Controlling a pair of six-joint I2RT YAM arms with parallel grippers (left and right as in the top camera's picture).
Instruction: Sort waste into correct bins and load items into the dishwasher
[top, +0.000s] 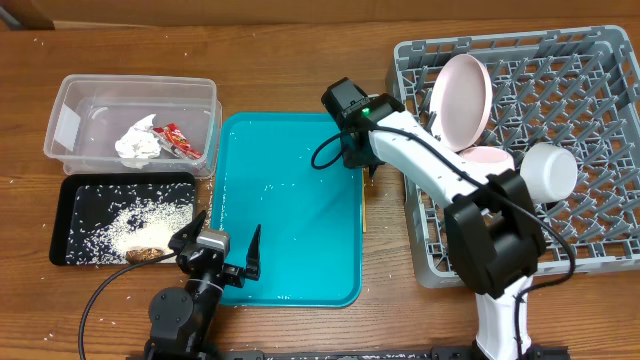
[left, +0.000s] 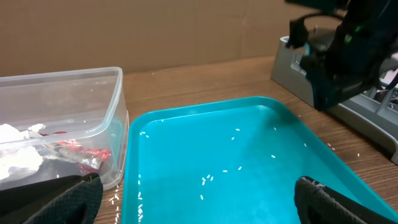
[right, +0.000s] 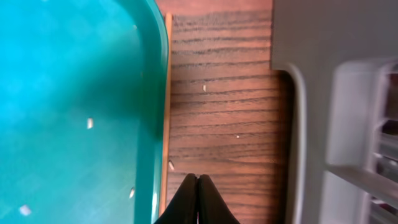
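Observation:
The clear tub (top: 75, 100) holds the white napkin (top: 137, 145) and red wrapper (top: 180, 140); both also show in the left wrist view, napkin (left: 15, 155) and wrapper (left: 84, 155). The black tray (top: 70, 190) holds rice (top: 140, 215) and a brown scrap (top: 143, 255). The grey rack (top: 600, 60) holds the upright plate (top: 462, 100), a pink bowl (top: 488, 158) and a white bowl (top: 550, 170). A chopstick (top: 365, 212) lies along the teal tray's right edge (right: 166, 93). My right gripper (right: 197, 182) is shut and empty just right of it. My left gripper (left: 199, 199) is open over the tray's near part.
The teal tray (top: 290, 290) lies in the middle with a few rice grains (left: 208, 180) on it. Loose grains lie on the wood between tub and tray. The right arm (top: 430, 170) reaches across the rack's left edge. The rack wall (right: 292, 124) stands close to the right of my right gripper.

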